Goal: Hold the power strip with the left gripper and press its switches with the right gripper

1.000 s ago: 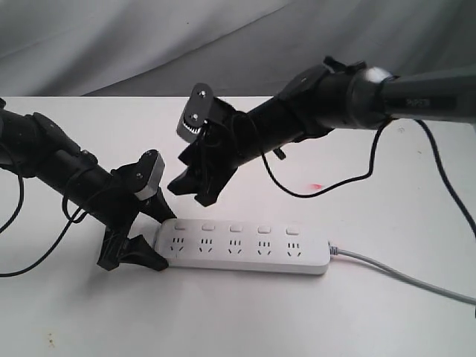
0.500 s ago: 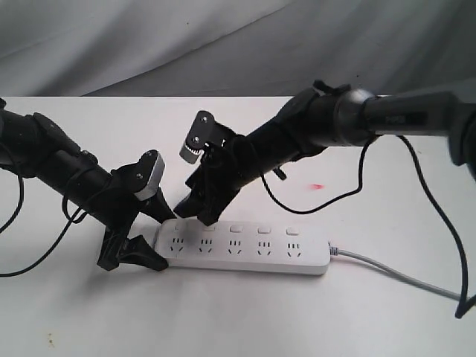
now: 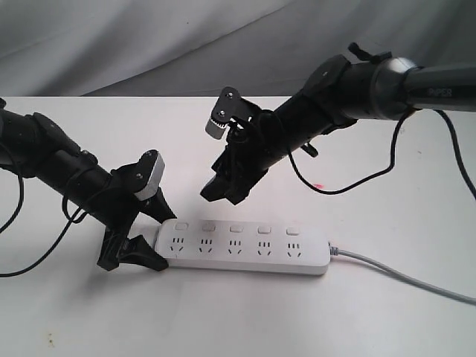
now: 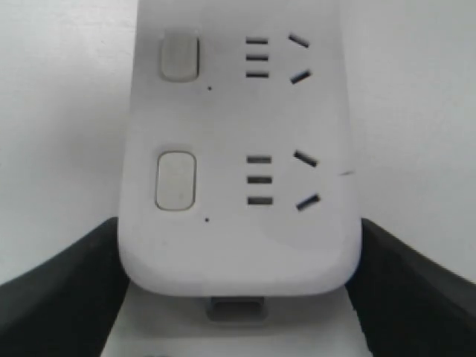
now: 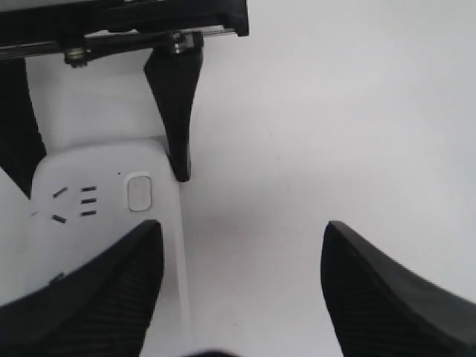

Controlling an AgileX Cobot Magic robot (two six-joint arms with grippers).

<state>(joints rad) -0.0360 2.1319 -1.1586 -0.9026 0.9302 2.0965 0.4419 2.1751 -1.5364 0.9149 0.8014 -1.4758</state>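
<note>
The power strip [image 3: 245, 251] lies flat on the white table [image 3: 357, 320], long axis left to right, a little left of centre and towards the near side. Its grey cord [image 3: 405, 277] leaves the right end and trails off to the near right. We log the left gripper [image 3: 165, 242] at the strip's left end: one jaw sits against the far long edge, the other against the near long edge. In the left wrist view both black fingers [image 4: 67, 297] meet the rounded corners, so it is pinching the strip across its width. The switches [image 3: 236, 227] run in a row along the far edge, one beside each socket, all five uncovered. The right gripper [image 3: 223, 195] hangs in the air off the strip's left half, apart from the buttons, with open space between its tips and the row. Its jaws are spread, and mostly bare table shows between them in the right wrist view. Bare table also runs along the strip's near edge and past its right end. On the far side of the right-hand sockets, a small red mark [image 3: 317, 185] sits on the table beside a slack black cable [image 3: 349, 186] hanging from the right arm.
</note>
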